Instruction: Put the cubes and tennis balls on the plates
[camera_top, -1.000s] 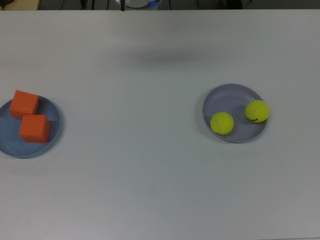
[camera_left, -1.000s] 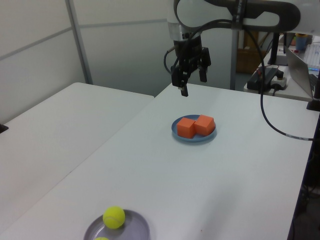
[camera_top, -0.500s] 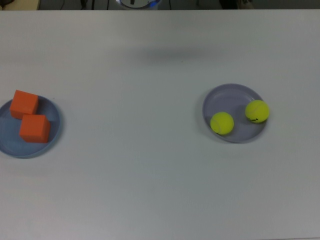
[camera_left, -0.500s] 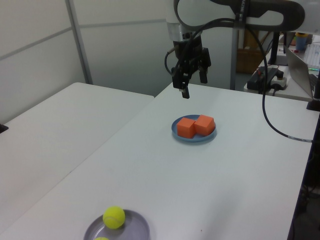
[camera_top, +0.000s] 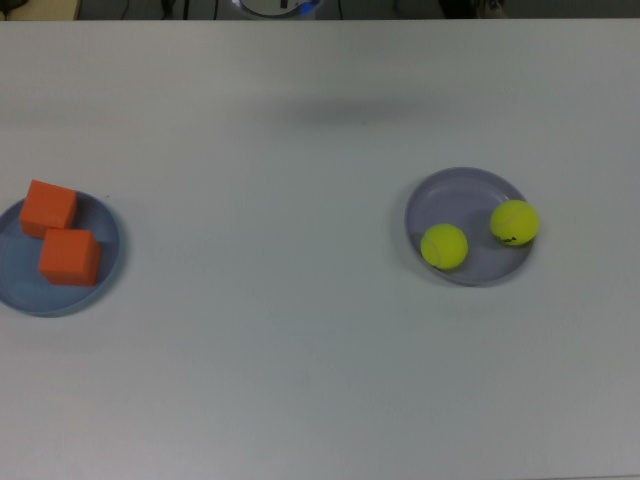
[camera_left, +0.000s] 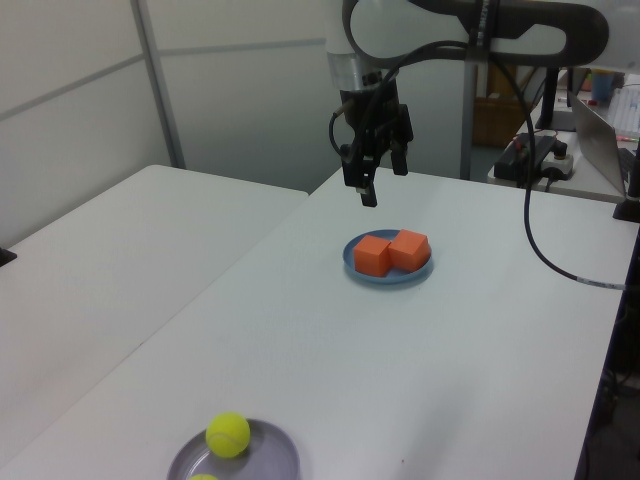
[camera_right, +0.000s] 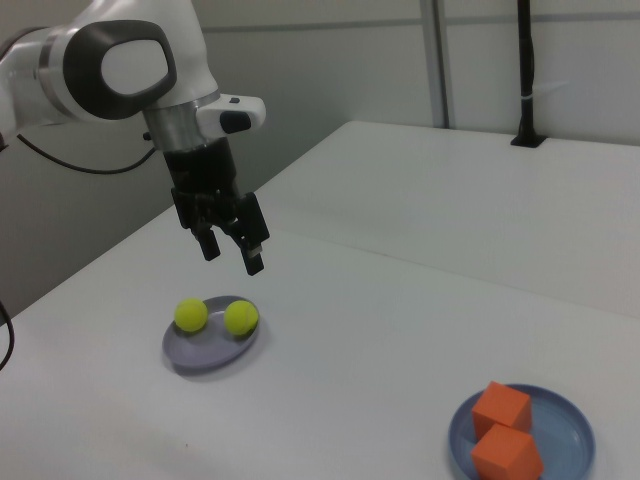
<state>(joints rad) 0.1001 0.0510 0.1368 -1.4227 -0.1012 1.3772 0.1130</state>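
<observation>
The gripper (camera_right: 230, 249) hangs in the air with fingers apart, holding nothing, two orange cubes (camera_top: 58, 233) sit on the blue plate (camera_top: 103, 271), and two tennis balls (camera_top: 444, 246), one with a small black mark too tiny to read, sit on the purple plate (camera_top: 455, 190).

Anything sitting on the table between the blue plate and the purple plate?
Nothing; in the top view the table is bare between the blue plate and the purple plate.
</observation>
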